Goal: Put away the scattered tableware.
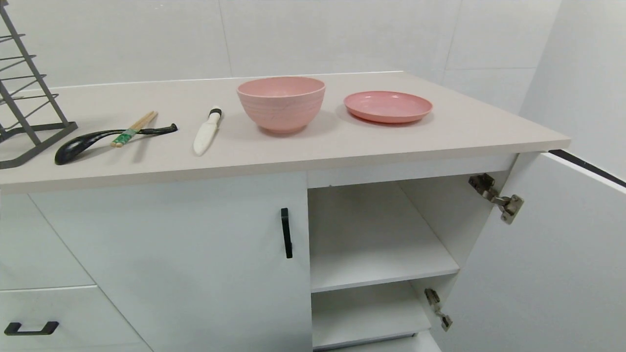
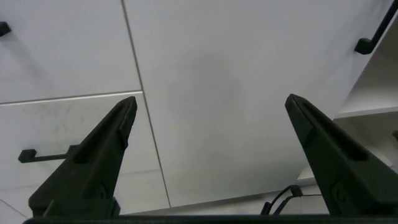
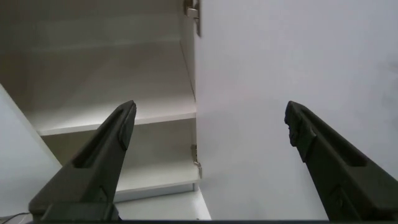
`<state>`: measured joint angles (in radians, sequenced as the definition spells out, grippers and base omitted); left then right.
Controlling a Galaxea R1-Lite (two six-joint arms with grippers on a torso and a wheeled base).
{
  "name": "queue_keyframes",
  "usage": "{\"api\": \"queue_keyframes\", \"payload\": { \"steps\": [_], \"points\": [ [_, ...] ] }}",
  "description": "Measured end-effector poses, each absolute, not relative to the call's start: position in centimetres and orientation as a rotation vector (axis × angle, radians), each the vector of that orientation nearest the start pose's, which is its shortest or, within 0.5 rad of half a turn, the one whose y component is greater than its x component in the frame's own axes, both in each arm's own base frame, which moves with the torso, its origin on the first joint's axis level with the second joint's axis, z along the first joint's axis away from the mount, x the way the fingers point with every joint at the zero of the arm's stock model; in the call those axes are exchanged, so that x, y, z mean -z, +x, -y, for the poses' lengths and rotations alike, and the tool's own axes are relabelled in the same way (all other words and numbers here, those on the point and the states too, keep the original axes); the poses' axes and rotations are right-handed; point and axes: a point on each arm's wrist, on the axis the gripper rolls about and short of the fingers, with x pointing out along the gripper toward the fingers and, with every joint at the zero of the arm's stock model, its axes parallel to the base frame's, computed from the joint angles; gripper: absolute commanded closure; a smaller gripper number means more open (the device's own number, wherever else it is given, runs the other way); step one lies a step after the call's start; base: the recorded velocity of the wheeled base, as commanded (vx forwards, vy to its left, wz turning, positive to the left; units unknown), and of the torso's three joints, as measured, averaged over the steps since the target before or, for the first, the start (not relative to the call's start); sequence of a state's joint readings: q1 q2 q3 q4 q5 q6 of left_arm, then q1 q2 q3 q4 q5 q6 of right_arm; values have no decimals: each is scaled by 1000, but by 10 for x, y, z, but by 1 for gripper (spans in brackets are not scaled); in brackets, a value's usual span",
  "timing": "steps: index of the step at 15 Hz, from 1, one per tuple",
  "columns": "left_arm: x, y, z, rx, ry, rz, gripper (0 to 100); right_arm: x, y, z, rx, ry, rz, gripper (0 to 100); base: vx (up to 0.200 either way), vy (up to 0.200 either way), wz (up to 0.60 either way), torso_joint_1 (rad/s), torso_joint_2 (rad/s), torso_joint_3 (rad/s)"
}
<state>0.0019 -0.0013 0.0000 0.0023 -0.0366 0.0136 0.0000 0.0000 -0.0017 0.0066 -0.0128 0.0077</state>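
Jaws on both arms gape empty down by the open cabinet (image 1: 379,259), so best rise to the pink plate (image 1: 388,106) on the worktop (image 1: 440,137), pinching its rim squarely, level.

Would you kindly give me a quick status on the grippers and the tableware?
Left gripper and right gripper open, empty. Bowl, plate, knife, spoon, chopsticks on the counter. Right door open, left door shut.
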Motion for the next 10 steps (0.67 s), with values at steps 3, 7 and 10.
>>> {"api": "queue_keyframes", "payload": {
  "steps": [3,7,10],
  "points": [
    [-75,-23,1,34,14,-2,0,-75,-23,0,13,8,-4,0,0,0,0,11,-17,-7],
    [-75,-23,1,34,15,-1,0,-75,-23,0,13,8,-6,0,0,0,0,194,-91,-88],
    [-75,-23,1,34,15,-3,0,-75,-23,0,12,8,-7,0,0,0,0,250,-440,-256]
  ]
}}
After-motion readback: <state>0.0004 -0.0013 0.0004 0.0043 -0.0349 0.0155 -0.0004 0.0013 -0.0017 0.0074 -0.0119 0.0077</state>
